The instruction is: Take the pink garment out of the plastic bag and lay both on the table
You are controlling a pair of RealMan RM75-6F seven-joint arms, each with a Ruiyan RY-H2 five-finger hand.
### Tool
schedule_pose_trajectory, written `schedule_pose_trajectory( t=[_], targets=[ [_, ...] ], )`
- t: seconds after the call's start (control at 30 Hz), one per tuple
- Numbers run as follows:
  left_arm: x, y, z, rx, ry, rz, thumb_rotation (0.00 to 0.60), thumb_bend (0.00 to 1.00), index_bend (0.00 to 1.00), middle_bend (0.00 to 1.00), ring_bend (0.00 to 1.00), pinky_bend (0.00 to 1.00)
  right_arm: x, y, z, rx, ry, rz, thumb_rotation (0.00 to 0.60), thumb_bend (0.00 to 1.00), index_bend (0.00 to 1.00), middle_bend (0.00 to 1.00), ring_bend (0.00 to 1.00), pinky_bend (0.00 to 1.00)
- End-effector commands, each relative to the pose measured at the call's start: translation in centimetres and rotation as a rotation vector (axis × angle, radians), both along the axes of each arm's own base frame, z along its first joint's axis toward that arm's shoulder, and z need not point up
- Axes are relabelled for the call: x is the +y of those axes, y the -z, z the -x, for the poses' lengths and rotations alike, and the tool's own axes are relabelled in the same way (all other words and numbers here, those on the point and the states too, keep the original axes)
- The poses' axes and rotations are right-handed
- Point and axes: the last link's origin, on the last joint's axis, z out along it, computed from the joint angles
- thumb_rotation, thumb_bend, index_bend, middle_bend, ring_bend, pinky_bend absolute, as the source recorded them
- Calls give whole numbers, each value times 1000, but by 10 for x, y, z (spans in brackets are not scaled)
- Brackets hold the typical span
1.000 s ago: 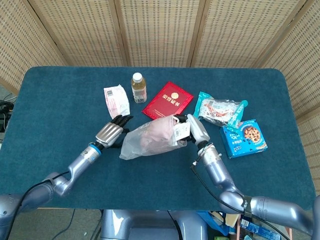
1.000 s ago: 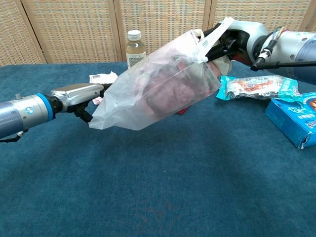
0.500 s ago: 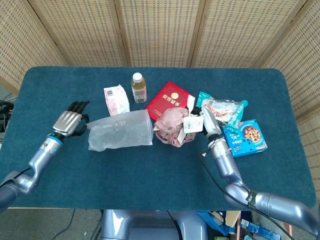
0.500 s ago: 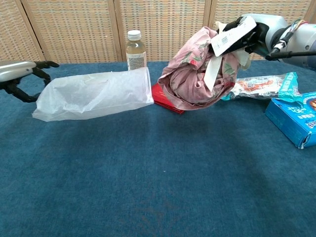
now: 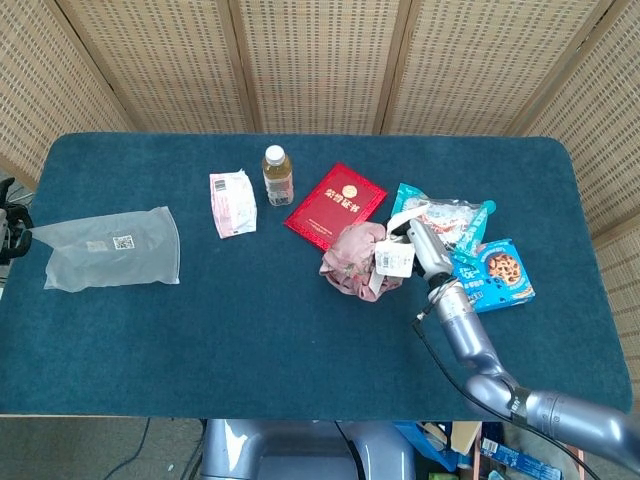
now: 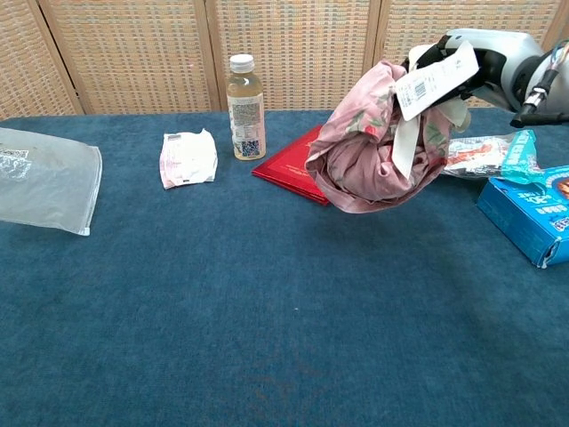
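Observation:
The clear plastic bag (image 5: 110,258) hangs empty at the table's far left, also seen in the chest view (image 6: 44,178). My left hand (image 5: 8,228) shows only as dark fingers at the frame's left edge, gripping the bag's left end. The head view alone shows it. The pink floral garment (image 5: 350,258) is bunched up right of centre, out of the bag. My right hand (image 5: 425,245) holds it by its top, next to the white tags (image 6: 427,84). In the chest view the garment (image 6: 373,151) hangs just above the table from that hand (image 6: 484,62).
A bottle (image 5: 277,175), a pink-white packet (image 5: 231,203) and a red booklet (image 5: 336,200) lie behind. A teal snack bag (image 5: 445,218) and a blue cookie box (image 5: 492,275) lie close beside my right hand. Blue table cloth (image 5: 250,340) fills the front.
My left hand pulled the bag off the garment and carried it far to the left edge. My right hand kept the garment and moved it slightly right.

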Motion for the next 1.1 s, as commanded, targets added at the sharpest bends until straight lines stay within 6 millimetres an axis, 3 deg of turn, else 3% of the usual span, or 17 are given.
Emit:
schedule_pose_trajectory(
  t=[0.03,0.07,0.13,0.47,0.7,0.87,1.1],
  targets=[
    [-6,4,5,-45,-38,21,600,256,40,0,0,0,13,1,17,219,-132,-40,600,459,353,335,321,300],
    [-8,6,5,-73,-40,24,600,191,0,0,0,0,16,-1,22,282,-163,-60,600,194,175,162,161,145],
    [-14,9,1,-142,-25,22,600,149,0,0,0,0,24,-8,29,392,-223,-75,600,4,19,8,8,9],
    [-37,15,-19,-300,66,-48,600,101,0,0,0,0,62,-52,57,564,-346,149,600,0,0,0,0,0],
    [-93,24,-46,-241,159,-168,600,100,0,0,0,0,100,-104,124,648,-298,384,600,0,0,0,0,0],
    [-131,30,-69,-85,152,-227,600,100,0,0,0,0,130,-115,157,662,-246,471,600,0,0,0,0,0],
    [-159,40,-85,-96,113,-200,600,100,0,0,0,0,160,-113,167,649,-234,489,600,0,0,0,0,0]
  ],
)
